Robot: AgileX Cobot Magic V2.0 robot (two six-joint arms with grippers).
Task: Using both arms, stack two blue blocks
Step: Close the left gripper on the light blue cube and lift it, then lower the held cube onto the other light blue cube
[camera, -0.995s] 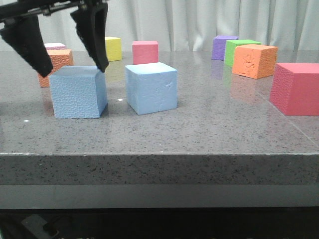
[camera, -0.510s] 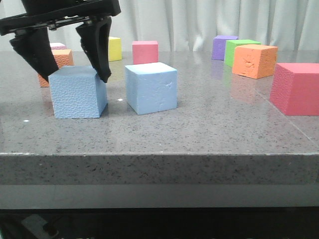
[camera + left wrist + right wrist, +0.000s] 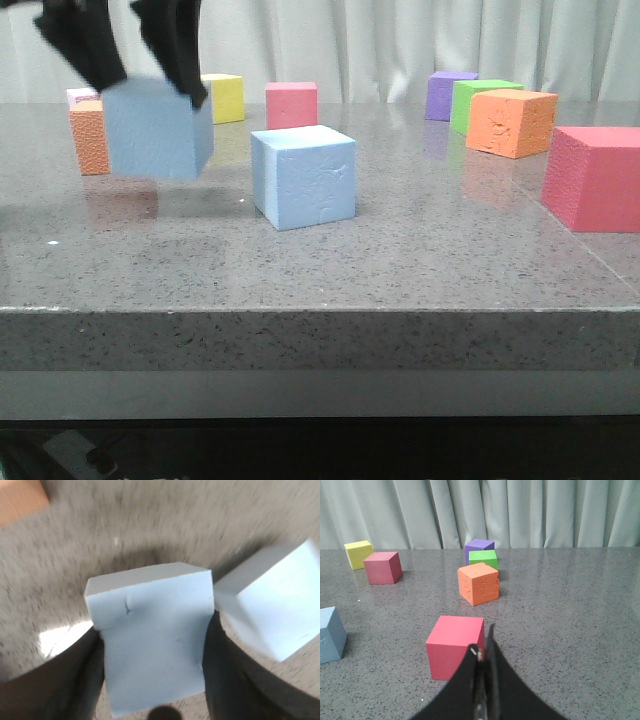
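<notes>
Your left gripper (image 3: 150, 85) clamps the pebbly blue block (image 3: 152, 130) clear of the speckled stone table (image 3: 400, 260); an orange cube (image 3: 88, 138) sits behind, the dented blue block (image 3: 304, 177) rests beside. Your right gripper (image 3: 484, 647) is pressed closed, empty.

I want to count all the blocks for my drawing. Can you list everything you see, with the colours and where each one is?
blue blocks: 2, light blue; held block lifted off the table at front left, resting block on the table just right of it
orange blocks: 2; one behind the held block, one at back right
pink blocks: 3; one at the back middle, a bigger-looking one at the right edge, a light pink one at back left behind the orange block
yellow block: 1, back left
purple block: 1, back right
green block: 1, beside the purple one
table: 1, grey speckled
curtain: pale, behind the table
left pincer: black, shut on the held block
right pincer: black, shut, empty
</notes>
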